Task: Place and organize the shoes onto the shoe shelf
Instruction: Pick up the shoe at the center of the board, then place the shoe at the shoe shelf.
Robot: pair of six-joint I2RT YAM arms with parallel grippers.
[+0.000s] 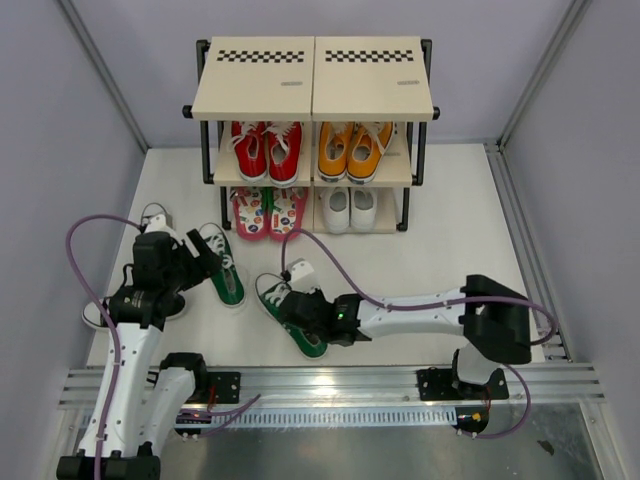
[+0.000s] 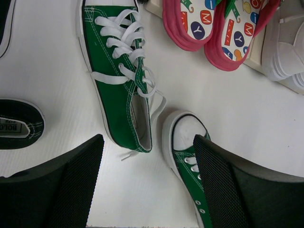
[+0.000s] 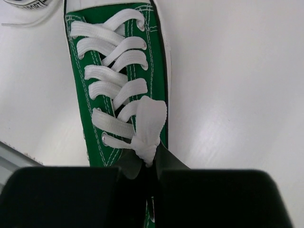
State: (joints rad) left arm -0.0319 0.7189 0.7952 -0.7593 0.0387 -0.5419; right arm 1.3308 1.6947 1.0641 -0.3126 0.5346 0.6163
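Observation:
Two green white-laced sneakers lie on the white floor in front of the shoe shelf [image 1: 313, 90]. My right gripper [image 1: 300, 312] is shut on the tongue and lace knot of the nearer green sneaker [image 3: 118, 80], its jaws pinched together at the shoe's opening [image 3: 152, 190]. The other green sneaker [image 2: 118, 85] lies below my left gripper [image 2: 147, 190], which hangs open. Pink flip-flops [image 1: 268, 212] and small white shoes [image 1: 348, 208] sit on the bottom tier. Black sneakers [image 1: 155, 216] lie at the left, partly hidden by the left arm.
Red lace-up shoes [image 1: 266, 150] and orange lace-up shoes [image 1: 353, 148] fill the middle tier. The top boards carry nothing. A metal rail [image 1: 330, 380] runs along the near edge, and grey walls close in both sides.

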